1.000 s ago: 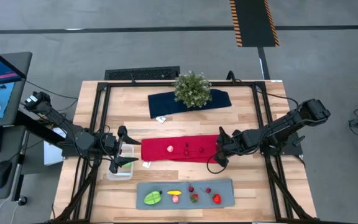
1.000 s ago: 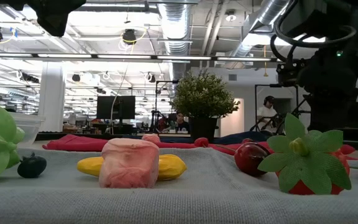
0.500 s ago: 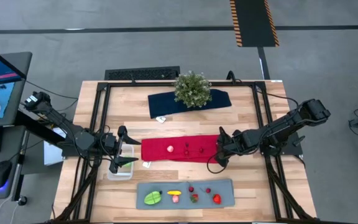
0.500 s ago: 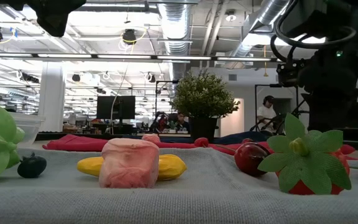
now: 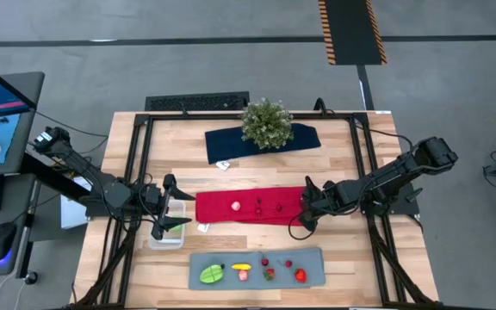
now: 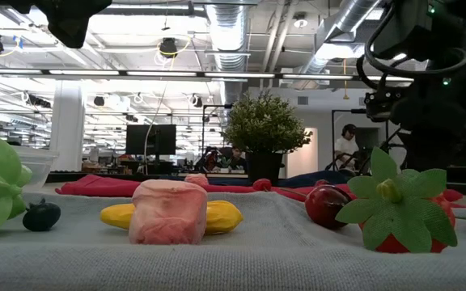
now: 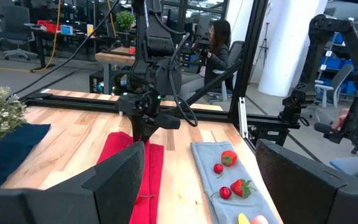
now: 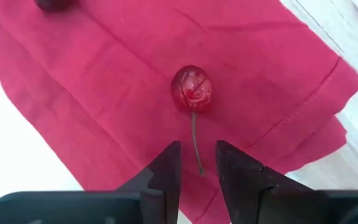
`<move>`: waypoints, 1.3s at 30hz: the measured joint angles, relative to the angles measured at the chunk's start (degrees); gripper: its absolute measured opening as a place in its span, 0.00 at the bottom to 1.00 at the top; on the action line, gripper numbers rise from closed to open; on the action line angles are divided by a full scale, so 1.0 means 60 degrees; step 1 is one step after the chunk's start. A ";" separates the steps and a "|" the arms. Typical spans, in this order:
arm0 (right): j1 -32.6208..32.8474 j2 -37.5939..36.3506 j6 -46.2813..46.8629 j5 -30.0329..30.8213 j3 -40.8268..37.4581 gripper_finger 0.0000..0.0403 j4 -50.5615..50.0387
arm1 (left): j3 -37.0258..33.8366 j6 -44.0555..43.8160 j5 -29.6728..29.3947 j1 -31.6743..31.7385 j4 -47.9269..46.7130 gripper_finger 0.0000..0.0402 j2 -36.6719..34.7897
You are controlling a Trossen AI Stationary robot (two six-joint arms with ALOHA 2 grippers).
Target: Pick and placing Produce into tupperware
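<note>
Right gripper (image 8: 197,171), fingers slightly parted and empty, hovers over the small, glossy red cherry (image 8: 191,88)—light, probably slippery, so pinch its round body, not the thin stem.

Cherry (image 8: 191,88) flat on red cloth (image 8: 104,81).

Table (image 5: 343,258): pale wood, matt. Red cloth (image 8: 104,74): soft woven fabric, hemmed. Cherry (image 8: 191,88): glossy plastic. Grey mat (image 6: 281,250): coarse knit.

Grey floor (image 5: 231,52) is sitting all around the wood surface (image 5: 257,185), ceiling ducts (image 6: 225,28) are running overhead, a monitor (image 6: 154,139) is standing dark out back.
</note>
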 joint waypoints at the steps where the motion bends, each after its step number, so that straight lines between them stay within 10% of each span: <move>1: -0.0004 0.0000 0.0007 -0.0003 -0.0021 0.30 0.0010 | 0.0000 -0.0004 0.0000 -0.0003 0.0004 0.74 0.0000; 11: -0.0004 -0.0004 -0.0069 -0.0134 -0.0039 0.04 0.0061 | 0.0000 -0.0004 0.0000 0.0001 0.0004 0.74 -0.0002; 31: 0.0028 -0.0007 -0.1710 0.0622 0.1755 0.02 -0.0497 | 0.0000 -0.0080 -0.0406 0.0001 0.0308 0.74 -0.0004; 39: 0.0221 -0.0007 -0.4063 0.1004 0.2186 0.02 0.2391 | 0.0000 -0.0047 -0.0998 0.0001 0.0310 0.74 -0.0002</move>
